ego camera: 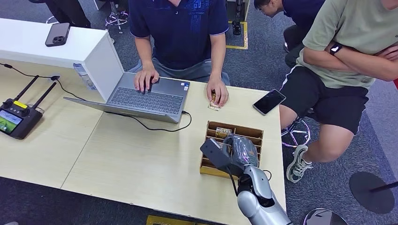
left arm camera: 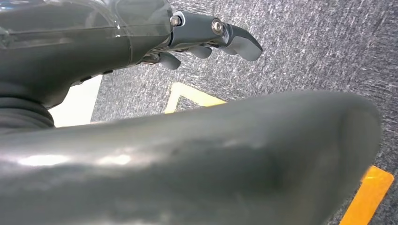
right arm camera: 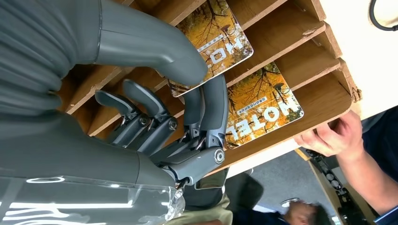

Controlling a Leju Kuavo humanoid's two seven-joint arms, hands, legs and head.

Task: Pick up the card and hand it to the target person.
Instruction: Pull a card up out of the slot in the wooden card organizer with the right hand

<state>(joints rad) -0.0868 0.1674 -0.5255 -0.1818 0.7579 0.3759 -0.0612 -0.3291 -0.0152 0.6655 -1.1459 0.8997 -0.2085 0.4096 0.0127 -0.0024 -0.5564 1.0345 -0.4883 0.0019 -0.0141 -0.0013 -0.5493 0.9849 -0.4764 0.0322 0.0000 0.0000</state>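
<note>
A wooden slotted box stands near the table's right edge, with hotel cards printed with autumn trees in its slots. My right hand is down over the box. In the right wrist view its thumb and fingers pinch one card at its edge, tilted up out of a slot of the box. A second card lies in the neighbouring slot. My left hand hangs over the carpet, fingers loosely out, holding nothing. A person in a dark blue shirt sits across the table.
An open laptop with its cable lies in front of that person, whose hand covers a small card. A black phone lies by the right edge. A remote controller sits far left. Another person sits at the right.
</note>
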